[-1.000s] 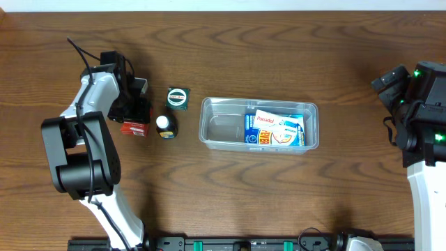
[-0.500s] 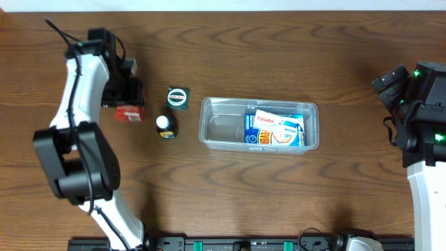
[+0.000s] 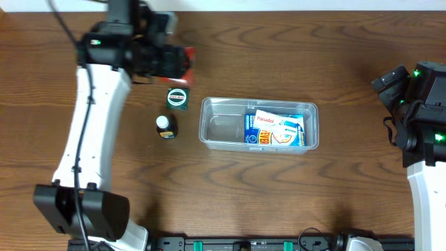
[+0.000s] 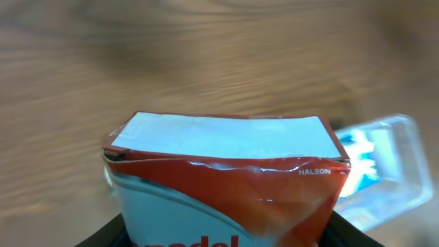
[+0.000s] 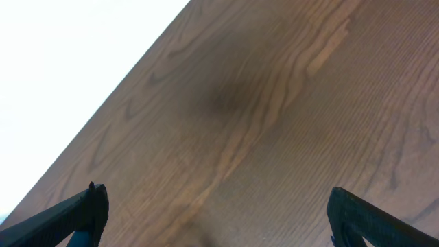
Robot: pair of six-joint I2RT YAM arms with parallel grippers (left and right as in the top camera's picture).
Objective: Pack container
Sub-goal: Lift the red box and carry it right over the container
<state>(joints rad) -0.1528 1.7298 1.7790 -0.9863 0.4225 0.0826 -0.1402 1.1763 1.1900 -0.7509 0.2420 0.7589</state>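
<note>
**Container sat mid-table, red box clamped in the left gripper**

Container, a clear shallow tub with rounded corners, lay on the wooden table just right of centre, long side running left to right. A blue-and-white medicine box lay flat in its right half; the left half showed bare plastic.

The left gripper was apart from the tub, beyond its far-left corner in the overhead view, with nothing touching the rim. Its fingers pinched a red box from both sides. In the left wrist view that red box filled the lower frame, pale top flap upward, and one end of the container showed blurred behind it on the right.

Between the held box and the tub stood a small green box, near the tub's left end. A small dark bottle with a white cap stood just below it, also left of the tub.

The right gripper was well away at the table's right edge. Its fingers were spread wide with only bare wood between them.
</note>
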